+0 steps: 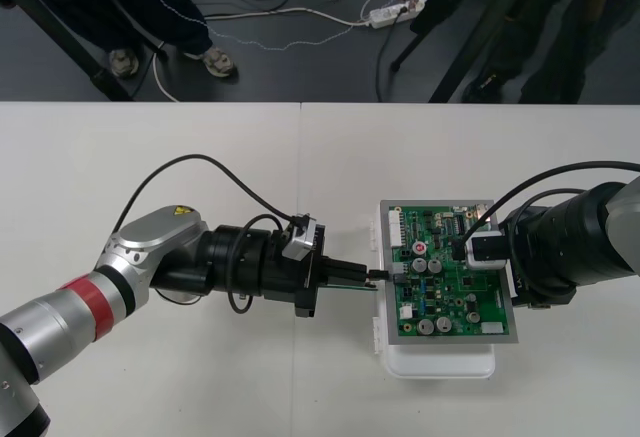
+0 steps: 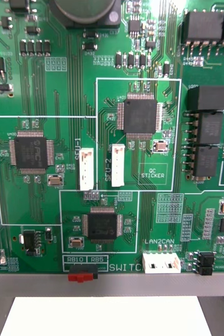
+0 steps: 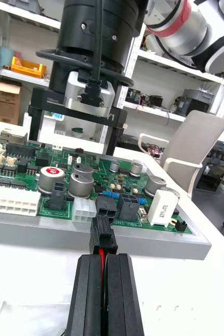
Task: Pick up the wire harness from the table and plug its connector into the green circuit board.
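Left gripper [image 1: 372, 276] is reaching across the table [image 1: 200, 157] from the left and is level with the left edge of the green circuit board [image 1: 455, 287]. In the left wrist view its fingers [image 3: 88, 299] are pinched narrow, nearly touching. They're clamped on the harness plug [image 3: 104, 237], and a red wire [image 3: 100, 252] shows in the slit between them. The plug sticks out just past the fingertips. Its nose is against a black header [image 3: 105, 209] on the board's near edge. Can't tell if it's seated.

Right gripper [image 1: 470, 250] is over the board's right end, looking straight down at it. Its state: open.

The board sits on its white base [image 1: 440, 362].
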